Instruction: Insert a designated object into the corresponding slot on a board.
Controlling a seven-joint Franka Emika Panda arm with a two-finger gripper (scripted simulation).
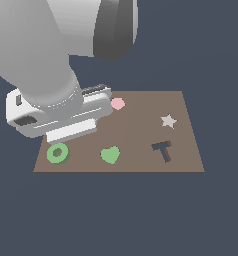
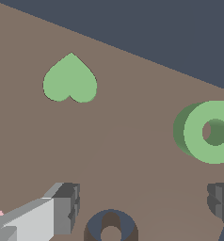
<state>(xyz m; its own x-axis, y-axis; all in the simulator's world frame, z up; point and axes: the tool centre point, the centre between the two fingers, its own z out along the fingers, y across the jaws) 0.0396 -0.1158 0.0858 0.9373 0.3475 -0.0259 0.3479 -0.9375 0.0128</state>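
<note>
fingers wide, ring not yet picked up

fingers (image 2: 62, 207) stand apart with nothing between them, the gripper (image 2: 142, 207) hanging over the ring-shaped slot (image 2: 110, 227). the green ring (image 1: 57, 153) lies on the board (image 1: 181, 160) at its near corner on the exterior view's left, beside the green heart (image 1: 110, 154). to do this well, centre the gripper over the ring, lower straight down, and close evenly on its outer edge so it lifts flat.

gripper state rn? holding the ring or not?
Gripper: open, holding nothing. The green ring sits on the board, clear of both fingers; the ring slot lies between them.
</note>
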